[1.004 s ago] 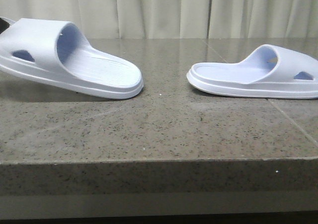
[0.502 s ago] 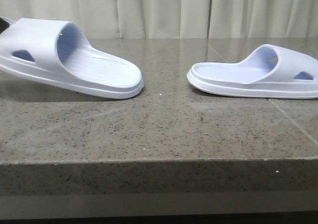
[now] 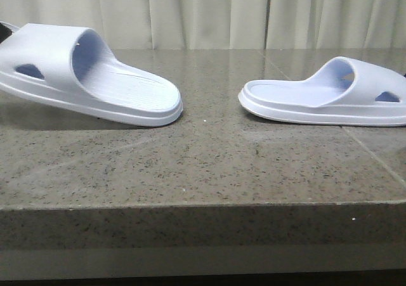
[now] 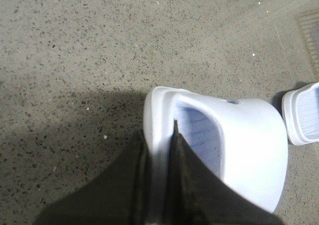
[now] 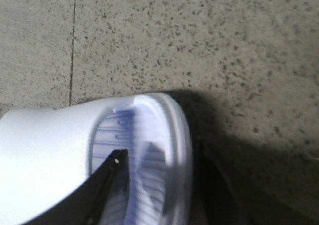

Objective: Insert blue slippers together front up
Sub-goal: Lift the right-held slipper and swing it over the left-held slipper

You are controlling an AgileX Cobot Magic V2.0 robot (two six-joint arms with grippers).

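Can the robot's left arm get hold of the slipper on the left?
Yes, it looks like it already has. The left gripper is closed over the rim of the left slipper, one finger inside and one outside, with nothing in the way.

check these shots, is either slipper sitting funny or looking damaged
The left slipper sits askew: its far end is raised off the stone table and only the end nearer the middle touches, because the left gripper clamps its rim. The right slipper lies nearly flat, the right gripper straddling its rim. No damage shows.
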